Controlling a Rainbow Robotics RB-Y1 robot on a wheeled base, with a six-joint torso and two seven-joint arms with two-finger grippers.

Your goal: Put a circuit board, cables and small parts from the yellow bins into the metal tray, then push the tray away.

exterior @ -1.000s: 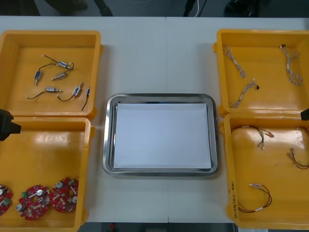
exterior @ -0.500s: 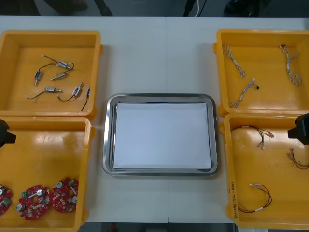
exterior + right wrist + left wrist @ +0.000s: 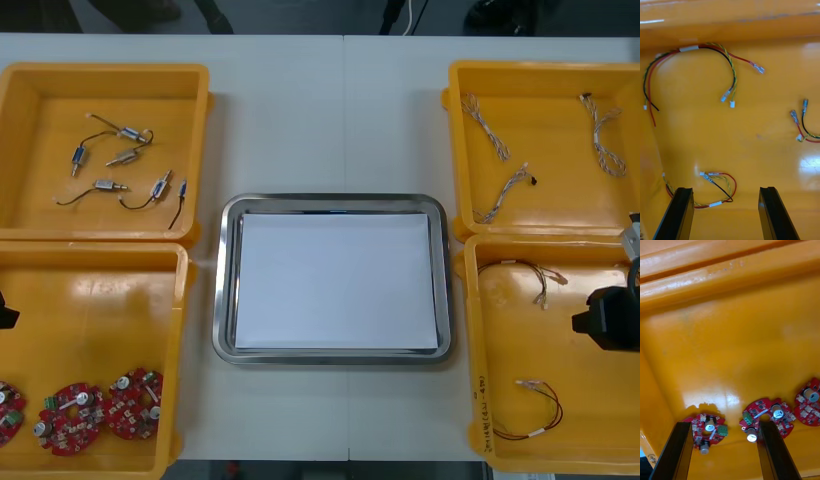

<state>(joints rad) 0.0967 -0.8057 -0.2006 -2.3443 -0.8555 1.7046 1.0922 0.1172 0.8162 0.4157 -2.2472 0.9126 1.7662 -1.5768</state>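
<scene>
As both jaws gape over near yellow bins (image 3: 470,350), my right gripper (image 3: 725,191) should straddle the red-and-yellow cable loop (image 3: 715,204), left gripper (image 3: 724,425) a round red circuit board (image 3: 765,416).

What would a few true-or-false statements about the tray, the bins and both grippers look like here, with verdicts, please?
1. The metal tray holds a circuit board. False: nothing lies on its white inside.
2. The right gripper is open above red and yellow cables. True.
3. The left gripper is shut on a board. False: it is open above round red circuit boards.
4. The far left yellow bin holds small metal parts. True.
</scene>
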